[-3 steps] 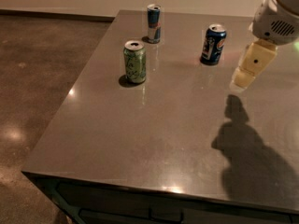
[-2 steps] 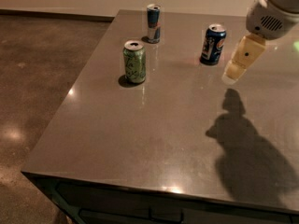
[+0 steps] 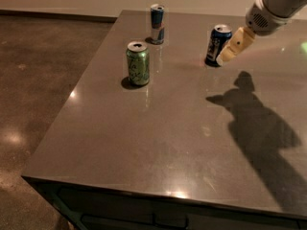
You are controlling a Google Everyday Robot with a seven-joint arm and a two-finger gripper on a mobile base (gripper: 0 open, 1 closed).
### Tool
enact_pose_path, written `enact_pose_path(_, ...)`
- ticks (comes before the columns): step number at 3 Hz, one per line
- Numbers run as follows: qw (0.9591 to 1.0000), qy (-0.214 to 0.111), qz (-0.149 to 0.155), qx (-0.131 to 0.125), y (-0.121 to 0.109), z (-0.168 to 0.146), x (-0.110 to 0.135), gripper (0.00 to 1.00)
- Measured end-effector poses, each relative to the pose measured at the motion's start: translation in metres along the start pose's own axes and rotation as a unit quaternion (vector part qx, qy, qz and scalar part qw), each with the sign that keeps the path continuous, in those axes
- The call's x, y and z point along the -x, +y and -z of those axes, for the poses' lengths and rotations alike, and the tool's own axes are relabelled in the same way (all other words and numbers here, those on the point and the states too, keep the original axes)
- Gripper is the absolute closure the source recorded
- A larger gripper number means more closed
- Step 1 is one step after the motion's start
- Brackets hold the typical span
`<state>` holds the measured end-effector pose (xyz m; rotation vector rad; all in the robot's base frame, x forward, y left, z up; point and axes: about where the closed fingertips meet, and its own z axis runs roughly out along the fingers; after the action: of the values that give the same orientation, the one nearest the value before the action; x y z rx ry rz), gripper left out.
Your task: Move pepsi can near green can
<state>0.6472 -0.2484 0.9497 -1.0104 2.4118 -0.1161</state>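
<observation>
- The table (image 3: 168, 143) carries three cans, and none of them is in a new spot compared with a second ago. Only the robot is somewhere new.
- The arm (image 3: 276, 6) reaches in from the upper right of the pepsi can (image 3: 218, 43). It is now farther left and much closer to that can than it was a second ago.
- The arm's shadow (image 3: 261, 126) lies on the tabletop to the near right of the pepsi can, and it too is closer to the can than before.
- The gripper (image 3: 229, 51) points down and left, just beside the pepsi can's right side. Its tip overlaps the can's right edge in this view, so you cannot tell whether it touches. The gripper is spread fully open.
- The green can (image 3: 137, 63) stands upright, well apart from the pepsi can, to its left and nearer the camera.
- The pepsi can is upright and not yet gripped or moved, so judge this as the end of the approach. Next you need a grasp, then a carry left to the green can.
- A slim blue can (image 3: 157, 24) stands to the far left of the pepsi can, so keep the carry clear of it.
</observation>
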Motion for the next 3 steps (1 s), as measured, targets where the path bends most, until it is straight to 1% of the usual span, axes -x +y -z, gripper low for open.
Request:
enact_pose_path(1, 0.9985, -0.021, -0.049, -0.015, -0.027, -0.025, 0.012, 0.00)
enact_pose_path(2, 0.9941, -0.045, -0.097, -0.019, -0.051, -0.053, 0.030, 0.00)
enact_pose_path(3, 0.9916, -0.058, -0.114, -0.015, -0.058, -0.066, 0.042, 0.00)
